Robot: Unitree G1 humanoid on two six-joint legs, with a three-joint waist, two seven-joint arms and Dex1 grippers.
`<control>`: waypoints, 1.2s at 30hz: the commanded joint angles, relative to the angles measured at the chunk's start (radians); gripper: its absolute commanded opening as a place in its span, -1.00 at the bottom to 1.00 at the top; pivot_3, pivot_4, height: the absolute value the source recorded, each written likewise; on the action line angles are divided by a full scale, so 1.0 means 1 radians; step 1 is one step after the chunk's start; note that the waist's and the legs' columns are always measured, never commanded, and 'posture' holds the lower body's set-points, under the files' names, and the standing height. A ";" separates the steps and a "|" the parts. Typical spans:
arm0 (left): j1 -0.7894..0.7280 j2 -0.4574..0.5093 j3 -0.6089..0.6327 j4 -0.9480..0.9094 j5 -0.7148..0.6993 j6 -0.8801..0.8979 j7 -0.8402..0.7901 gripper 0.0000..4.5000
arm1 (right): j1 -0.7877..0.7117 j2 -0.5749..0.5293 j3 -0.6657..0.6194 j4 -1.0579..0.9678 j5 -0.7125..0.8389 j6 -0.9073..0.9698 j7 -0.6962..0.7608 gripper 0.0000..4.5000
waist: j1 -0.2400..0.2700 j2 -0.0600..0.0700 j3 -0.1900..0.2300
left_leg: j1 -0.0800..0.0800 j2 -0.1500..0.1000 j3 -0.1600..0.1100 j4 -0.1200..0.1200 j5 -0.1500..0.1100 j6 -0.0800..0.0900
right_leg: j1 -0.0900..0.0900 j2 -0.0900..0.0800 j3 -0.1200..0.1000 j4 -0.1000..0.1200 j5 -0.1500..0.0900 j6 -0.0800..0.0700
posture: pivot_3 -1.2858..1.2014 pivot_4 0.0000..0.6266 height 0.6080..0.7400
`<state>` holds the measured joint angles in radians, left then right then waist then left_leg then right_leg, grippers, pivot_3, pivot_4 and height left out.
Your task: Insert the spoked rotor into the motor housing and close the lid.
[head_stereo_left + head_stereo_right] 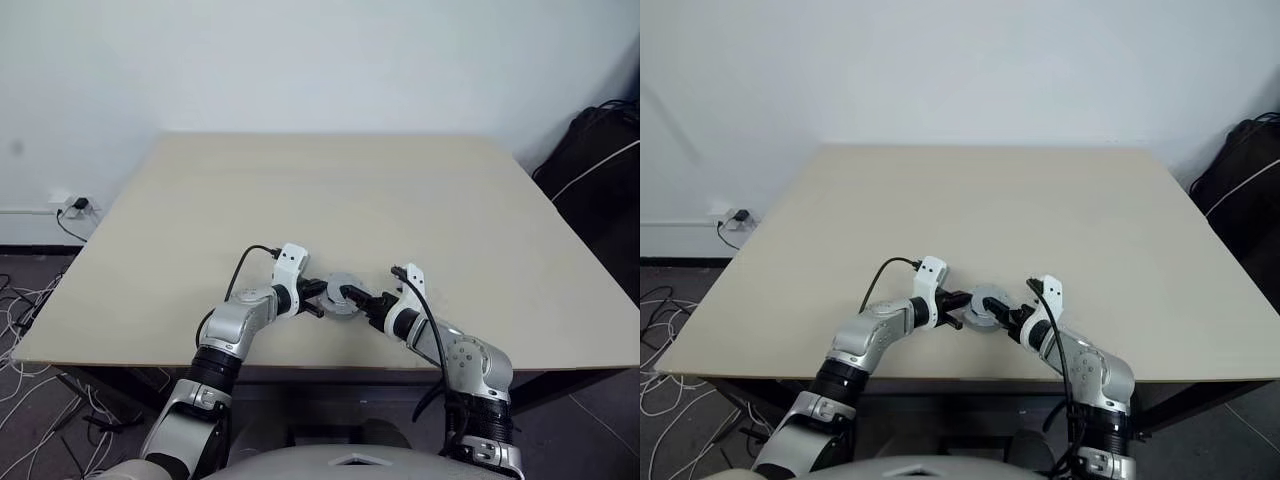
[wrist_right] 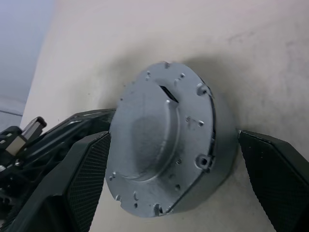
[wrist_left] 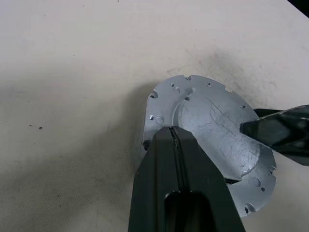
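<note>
While the left claw point(image 3: 175, 133) sits pinched shut against the lid point(image 3: 212, 130), apparently steadying it, the right claw point(image 2: 169, 183) gapes wide around the assembled motor housing point(image 2: 212, 145), gripping nothing yet. Motor sits near the desk's point(image 1: 330, 190) front edge, lid face up, axis roughly vertical.

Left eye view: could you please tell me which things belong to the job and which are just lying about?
Job:
- lid, seated on the motor housing
- left end effector, shut, at the lid
- right end effector, open either side of the housing

Lying about:
- black bag beside the table
- wall socket
- floor cables
</note>
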<state>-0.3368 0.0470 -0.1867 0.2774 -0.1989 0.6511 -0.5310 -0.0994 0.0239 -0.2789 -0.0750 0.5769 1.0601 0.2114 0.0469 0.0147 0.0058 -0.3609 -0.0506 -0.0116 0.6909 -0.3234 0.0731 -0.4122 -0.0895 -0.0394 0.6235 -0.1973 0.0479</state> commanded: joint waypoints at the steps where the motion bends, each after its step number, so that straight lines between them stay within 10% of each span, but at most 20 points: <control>1: 0.009 -0.007 -0.025 0.010 0.003 0.028 -0.005 -1.00 | -0.037 0.012 -0.019 0.013 0.044 0.025 -0.012 0.99 | -0.001 0.000 0.000 | 0.000 0.000 0.000 0.000 0.000 0.000 | 0.000 0.000 0.000 0.000 0.000 0.000 | 0.03 -1.00 1.00; 23: 0.007 -0.010 -0.026 0.012 0.005 0.030 -0.006 -1.00 | -0.051 0.149 -0.161 0.066 0.381 0.221 -0.025 0.99 | -0.017 0.003 0.002 | -0.001 0.000 0.000 -0.003 0.002 0.004 | -0.001 -0.001 0.000 0.000 0.000 0.001 | 0.03 -1.00 1.00; 36: 0.009 -0.014 -0.018 0.012 0.012 0.030 -0.010 -1.00 | -0.022 0.133 -0.169 0.052 0.421 0.202 -0.059 -0.45 | -0.016 0.003 0.002 | -0.002 -0.001 0.000 -0.005 0.002 0.004 | -0.001 -0.001 0.000 0.000 0.001 0.001 | 0.03 -1.00 1.00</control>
<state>-0.3363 0.0618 -0.1630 0.2719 -0.1764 0.6503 -0.5180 -0.1028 0.0845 -0.4921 0.0282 0.9308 1.2565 0.1320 0.0310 0.0179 0.0078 -0.3627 -0.0514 -0.0114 0.6861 -0.3215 0.0767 -0.4133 -0.0905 -0.0398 0.6238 -0.1969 0.0493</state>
